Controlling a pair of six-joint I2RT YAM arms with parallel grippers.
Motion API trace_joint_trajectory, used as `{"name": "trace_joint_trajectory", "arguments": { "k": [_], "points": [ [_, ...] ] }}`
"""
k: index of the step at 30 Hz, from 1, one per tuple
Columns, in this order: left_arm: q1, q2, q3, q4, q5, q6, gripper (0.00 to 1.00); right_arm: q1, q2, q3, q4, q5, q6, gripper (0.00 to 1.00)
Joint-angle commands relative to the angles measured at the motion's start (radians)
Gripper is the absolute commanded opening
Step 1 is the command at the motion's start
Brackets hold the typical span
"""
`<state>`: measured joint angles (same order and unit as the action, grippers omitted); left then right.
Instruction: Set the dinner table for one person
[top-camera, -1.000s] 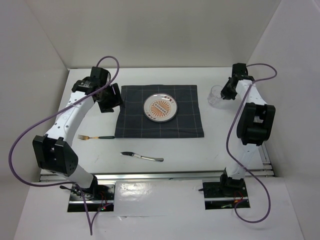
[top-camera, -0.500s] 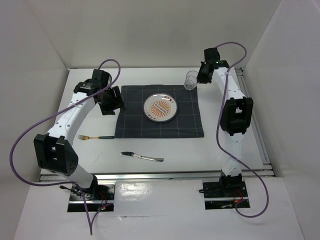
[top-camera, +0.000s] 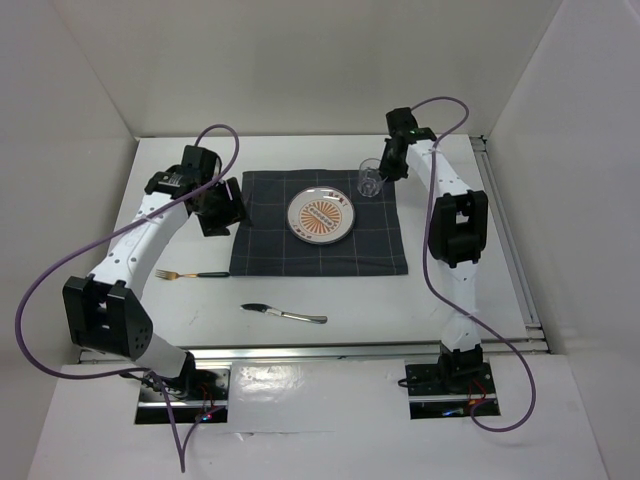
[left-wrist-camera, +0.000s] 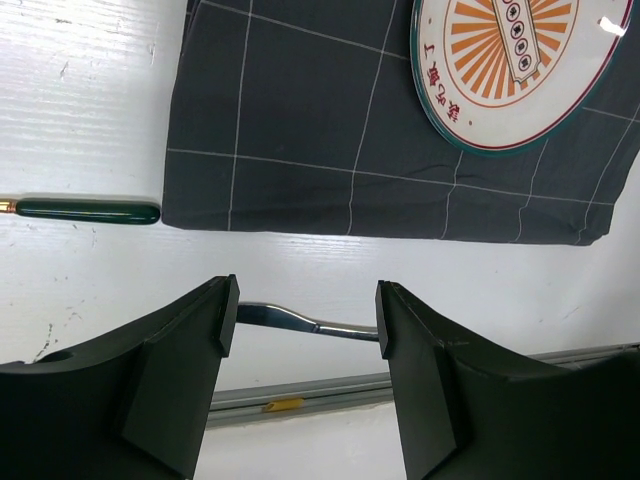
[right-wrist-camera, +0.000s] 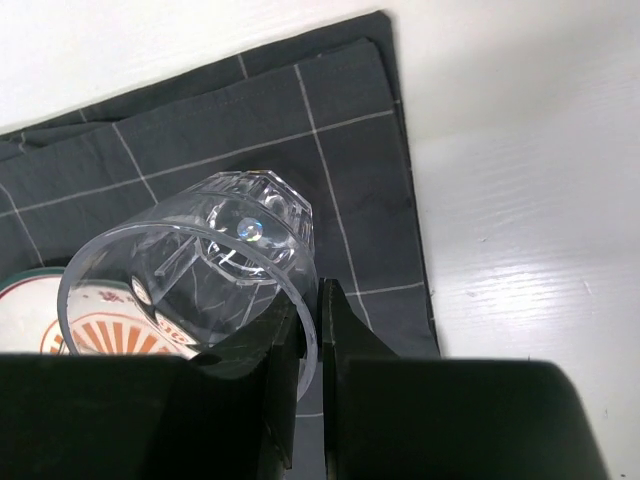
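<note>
The right gripper (right-wrist-camera: 312, 308) is closed narrowly on the rim of the clear glass (right-wrist-camera: 200, 270), one finger inside the wall and one outside; I judge the hold secure but thin. The glass hangs over the far right corner of the dark grid cloth (right-wrist-camera: 340, 150), just beside the plate (top-camera: 322, 216); whether its base touches the cloth I cannot tell. In my judgement the step in hand is placing the glass. To do it well I would bring the base level, lower straight down, clear of the plate's rim, and open only once the glass stands on its own. A rim grip can tip it on release, so I would withdraw upward. The right arm reaches far across the dinner table (top-camera: 450, 300), its forearm angled inward to that corner. The left gripper (left-wrist-camera: 307, 300) is wide open, holds nothing and hovers over the cloth's left edge, its arm bowed outward. The fork (top-camera: 185, 274) and knife (top-camera: 285, 314) lie on the table, off the cloth.
</note>
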<state>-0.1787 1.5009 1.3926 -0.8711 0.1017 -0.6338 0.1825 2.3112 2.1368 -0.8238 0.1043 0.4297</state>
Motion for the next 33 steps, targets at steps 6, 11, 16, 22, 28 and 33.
{"name": "trace_joint_trajectory", "arguments": {
  "k": [6, 11, 16, 22, 28, 33],
  "points": [
    [0.005, 0.004, 0.034, -0.009, -0.016, 0.002, 0.73, -0.014, 0.002, 0.021, 0.017, 0.052, 0.035, 0.0],
    [0.005, 0.004, 0.034, 0.0, -0.003, 0.002, 0.73, -0.014, 0.002, 0.009, 0.026, 0.073, 0.035, 0.0],
    [0.005, 0.004, 0.034, 0.0, -0.013, 0.002, 0.74, -0.014, 0.022, 0.009, 0.026, 0.083, 0.035, 0.09],
    [0.005, 0.004, 0.025, 0.0, -0.013, 0.002, 0.76, -0.014, 0.022, 0.009, 0.035, 0.034, 0.035, 0.73],
    [0.005, 0.004, 0.016, -0.009, -0.033, -0.017, 0.78, -0.005, -0.001, 0.06, 0.025, 0.034, 0.017, 0.98],
    [0.04, 0.004, 0.016, -0.066, -0.138, -0.11, 0.78, -0.005, -0.093, 0.114, 0.002, 0.075, 0.006, 0.99]
  ]
}}
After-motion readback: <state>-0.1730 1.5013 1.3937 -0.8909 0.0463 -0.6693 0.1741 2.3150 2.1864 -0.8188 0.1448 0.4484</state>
